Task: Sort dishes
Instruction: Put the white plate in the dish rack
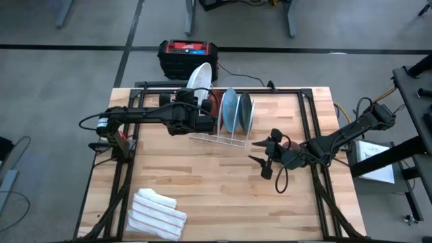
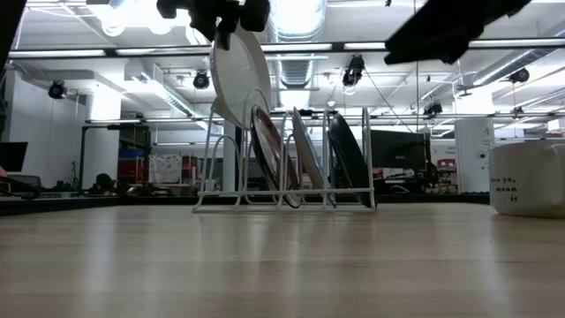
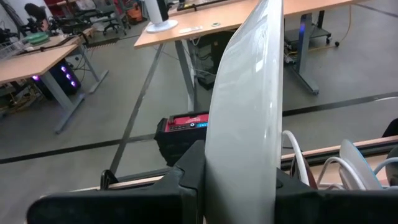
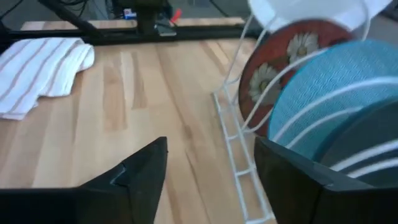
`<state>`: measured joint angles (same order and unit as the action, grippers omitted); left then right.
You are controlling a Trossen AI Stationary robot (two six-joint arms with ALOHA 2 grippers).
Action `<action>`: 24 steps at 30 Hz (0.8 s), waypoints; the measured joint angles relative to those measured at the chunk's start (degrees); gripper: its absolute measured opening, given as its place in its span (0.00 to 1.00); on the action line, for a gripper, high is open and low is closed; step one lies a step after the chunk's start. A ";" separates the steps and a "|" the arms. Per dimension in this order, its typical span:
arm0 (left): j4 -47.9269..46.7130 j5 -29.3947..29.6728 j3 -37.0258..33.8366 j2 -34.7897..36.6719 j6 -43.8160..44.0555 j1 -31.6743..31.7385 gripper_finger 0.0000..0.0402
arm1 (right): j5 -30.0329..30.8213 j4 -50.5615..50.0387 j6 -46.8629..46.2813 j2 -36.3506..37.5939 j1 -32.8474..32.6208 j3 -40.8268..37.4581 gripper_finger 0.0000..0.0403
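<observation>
Partial lettering "yes, mean" on mug (image 2: pixel 528 178)

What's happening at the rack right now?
The left gripper is shut on the white plate, holding it tilted above the wire rack's end slot. The red flowered plate, light blue plate and dark plate already stand in the rack. The right gripper is moving, still open, beside it, empty.

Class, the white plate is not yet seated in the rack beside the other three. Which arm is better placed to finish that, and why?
The left. The left gripper is shut on the white plate, above the wire rack. The right gripper is open and empty, off to the side.
</observation>
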<state>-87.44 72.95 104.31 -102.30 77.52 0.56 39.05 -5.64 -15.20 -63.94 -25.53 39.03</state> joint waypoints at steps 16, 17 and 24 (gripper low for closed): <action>0.40 -0.47 0.00 0.11 -0.05 0.02 0.11 | -0.57 7.82 -6.84 -0.02 9.08 -10.54 0.03; 0.38 -0.81 0.00 0.11 -0.05 0.02 0.11 | -1.27 8.57 -5.90 -0.02 9.82 -10.58 0.02; 0.46 -1.51 0.00 0.00 -0.07 0.04 0.11 | -5.10 10.74 -3.25 -0.02 15.25 -10.58 0.01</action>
<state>-86.98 71.44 104.31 -102.30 77.45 0.60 33.95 5.10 -18.46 -63.96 -10.28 28.45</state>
